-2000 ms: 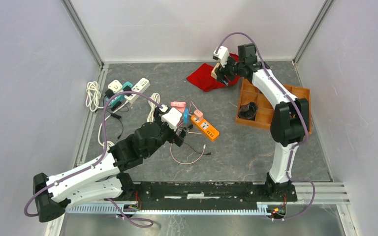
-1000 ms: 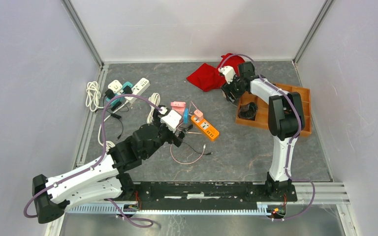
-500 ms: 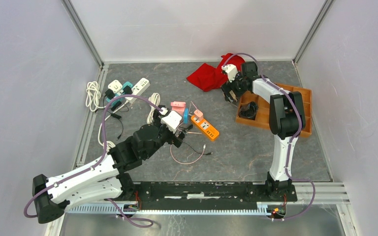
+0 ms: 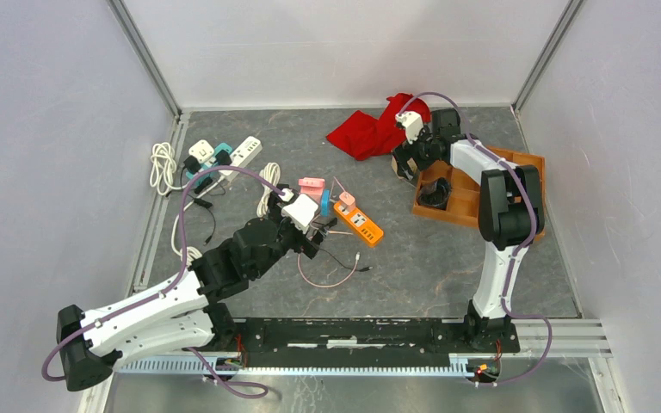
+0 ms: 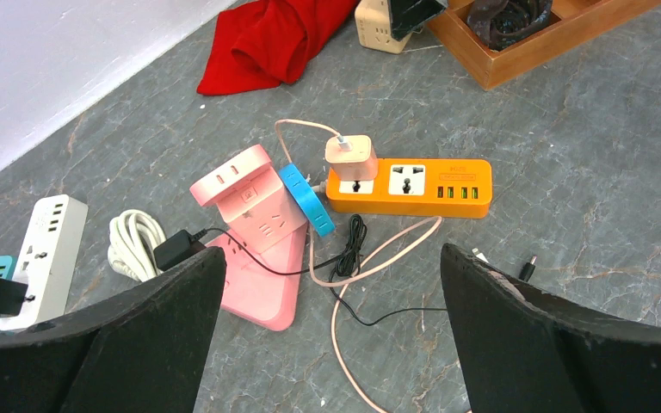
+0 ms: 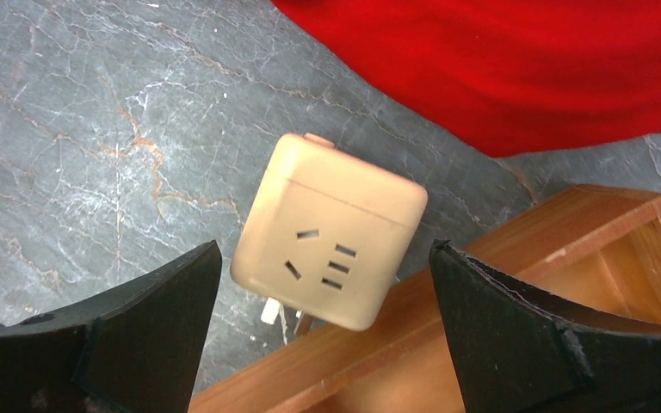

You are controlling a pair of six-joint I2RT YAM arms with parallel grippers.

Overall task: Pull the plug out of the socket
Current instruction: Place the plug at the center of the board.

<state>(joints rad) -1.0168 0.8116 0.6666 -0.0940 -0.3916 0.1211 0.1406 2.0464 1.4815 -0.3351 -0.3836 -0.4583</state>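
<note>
A pale pink plug with a pink cable sits in the left outlet of the orange socket strip at the table's middle. My left gripper hangs open above the cables just short of the strip, nothing between its fingers. Far back on the right, my right gripper is open. Its fingers stand apart on either side of a beige cube adapter, which sits on the table beside the wooden tray with its prongs showing underneath.
A pink power strip and a blue piece lie left of the orange strip, with thin black and pink cables below. White strips and coiled cord sit far left. A red cloth lies at the back. The tray holds a black cable coil.
My right arm came down from above the red cloth to the tray's corner. Its jaws opened and let go of the beige cube. The left arm has barely moved.
</note>
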